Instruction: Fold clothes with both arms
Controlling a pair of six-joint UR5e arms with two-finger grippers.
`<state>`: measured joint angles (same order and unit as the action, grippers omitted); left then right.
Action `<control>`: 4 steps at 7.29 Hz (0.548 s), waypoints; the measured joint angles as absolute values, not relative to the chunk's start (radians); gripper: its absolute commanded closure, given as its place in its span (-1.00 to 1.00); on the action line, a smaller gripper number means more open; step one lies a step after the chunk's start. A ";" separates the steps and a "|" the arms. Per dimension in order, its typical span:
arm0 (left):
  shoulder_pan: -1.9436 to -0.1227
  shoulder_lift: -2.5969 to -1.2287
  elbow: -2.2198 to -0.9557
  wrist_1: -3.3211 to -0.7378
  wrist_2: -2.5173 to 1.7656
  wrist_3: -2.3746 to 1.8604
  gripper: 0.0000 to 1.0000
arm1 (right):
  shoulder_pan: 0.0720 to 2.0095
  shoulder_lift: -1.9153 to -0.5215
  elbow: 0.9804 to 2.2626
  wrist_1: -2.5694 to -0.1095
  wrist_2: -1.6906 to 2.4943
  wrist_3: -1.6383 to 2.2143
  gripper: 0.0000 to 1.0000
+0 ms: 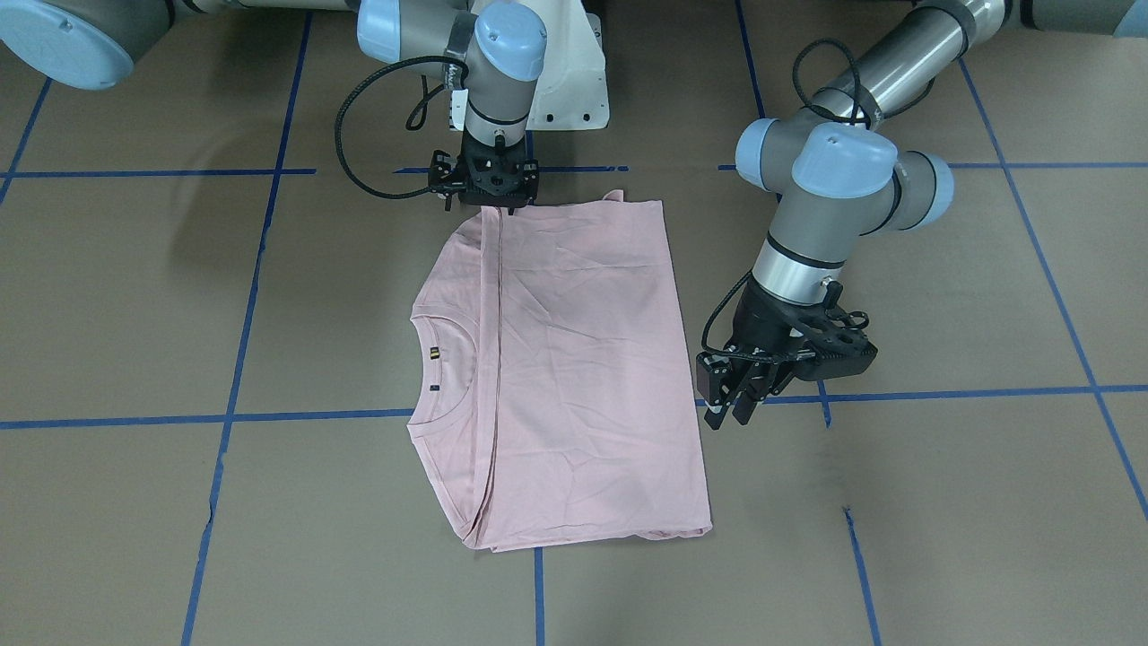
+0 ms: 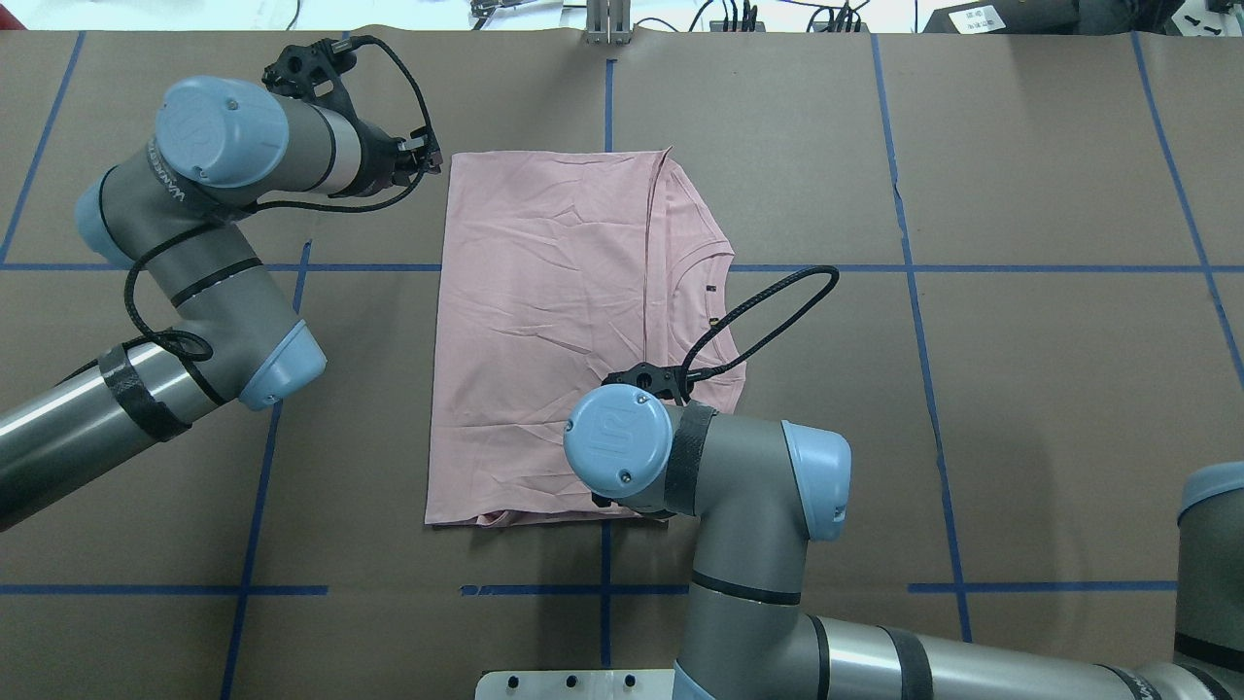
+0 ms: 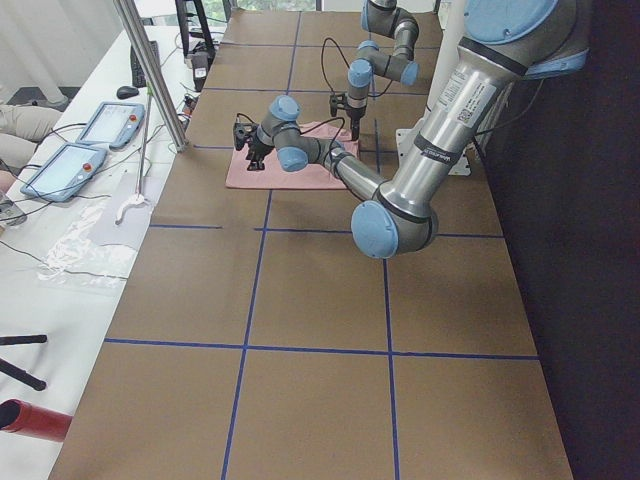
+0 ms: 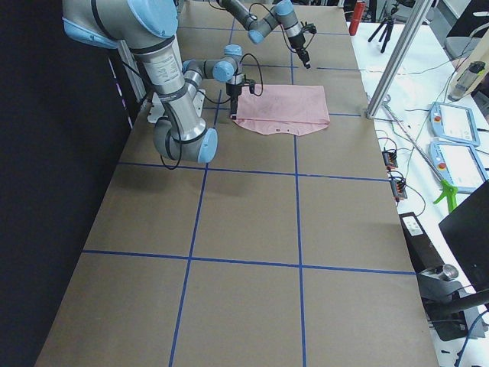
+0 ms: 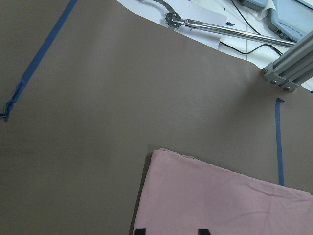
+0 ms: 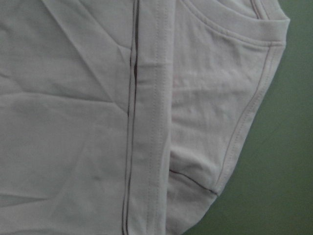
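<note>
The pale pink T-shirt (image 1: 583,359) lies flat with one side folded over. The flap's edge (image 2: 646,243) runs beside the collar (image 1: 444,336). My right gripper (image 1: 491,199) stands straight down on the shirt's near edge, at the end of that fold line. Its wrist hides it from overhead, but its jaws are wide open. The right wrist view shows the fold seam (image 6: 146,122), part of the collar and bare table close up. My left gripper (image 1: 728,414) hovers open and empty off the shirt's far corner (image 5: 156,154).
The brown table (image 2: 1020,408) is marked with blue tape lines (image 2: 914,292). A white base plate (image 1: 574,90) sits between the arms. Past the far edge are an aluminium post (image 5: 288,73), cables and tablets (image 3: 65,165). The left arm's elbow (image 2: 282,365) hangs beside the shirt.
</note>
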<state>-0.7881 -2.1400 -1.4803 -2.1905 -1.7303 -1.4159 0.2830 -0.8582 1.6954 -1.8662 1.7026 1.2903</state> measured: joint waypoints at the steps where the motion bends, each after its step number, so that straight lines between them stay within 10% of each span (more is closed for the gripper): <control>1: -0.788 -2.140 -1.480 -2.191 -1.730 -1.416 0.07 | 0.279 -0.859 1.689 -1.866 1.703 1.287 -1.00; 4: -0.788 -2.141 -1.480 -2.191 -1.730 -1.416 0.07 | 0.278 -0.867 1.679 -1.867 1.705 1.283 -1.00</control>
